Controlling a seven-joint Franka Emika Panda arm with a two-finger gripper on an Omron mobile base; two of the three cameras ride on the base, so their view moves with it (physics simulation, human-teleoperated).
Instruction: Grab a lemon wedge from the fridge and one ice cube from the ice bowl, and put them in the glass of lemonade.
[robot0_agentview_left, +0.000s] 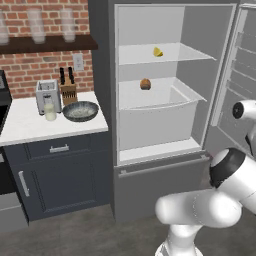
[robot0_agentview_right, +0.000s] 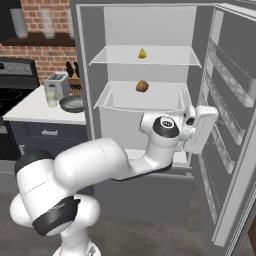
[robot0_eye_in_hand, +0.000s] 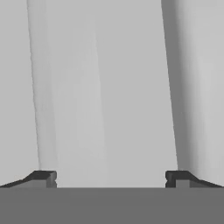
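Gaping end effector (robot0_eye_in_hand: 112, 177) spread, tiny yellow lemon wedge (robot0_agentview_left: 158, 51) on smooth white fridge (robot0_agentview_left: 150, 125) shelf

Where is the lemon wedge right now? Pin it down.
The lemon wedge lies on the upper shelf of the open fridge in both base views, above the orange-brown lump one level below.

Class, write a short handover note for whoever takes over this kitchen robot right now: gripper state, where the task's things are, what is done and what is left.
Gripper: open, empty, facing grey fridge panels.
Fridge: door open. Lemon wedge on the upper shelf; an orange-brown lump on the one below.
Ice bowl and glass of lemonade on the counter by the toaster.
Done: fridge opened.
Left: lemon wedge and one ice cube into the glass.
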